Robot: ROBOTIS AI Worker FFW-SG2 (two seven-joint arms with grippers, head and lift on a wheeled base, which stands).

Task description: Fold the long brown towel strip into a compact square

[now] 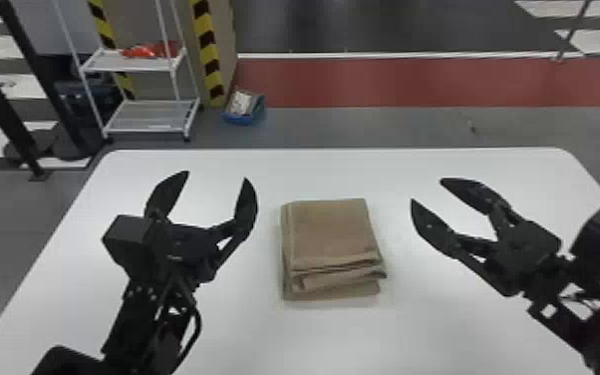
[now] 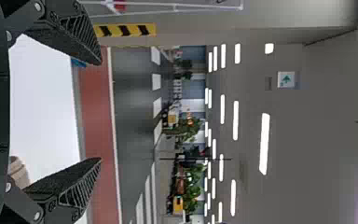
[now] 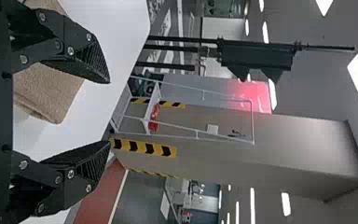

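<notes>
Brown towel [image 1: 331,229] lies on the bench [image 1: 334,339], folded in stacked layers into a compact block, with layer edges toward the robot. Left gripper [image 1: 217,175] is positioned left of the towel, fingers spread and unloaded. Right gripper [image 1: 427,190] is positioned right of the towel, fingers likewise parted and unloaded. Beyond the bench stands a white rack [image 1: 149,117].

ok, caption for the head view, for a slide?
Brown towel strip folded into a layered stack on the white table, between the open left and right grippers.
</notes>
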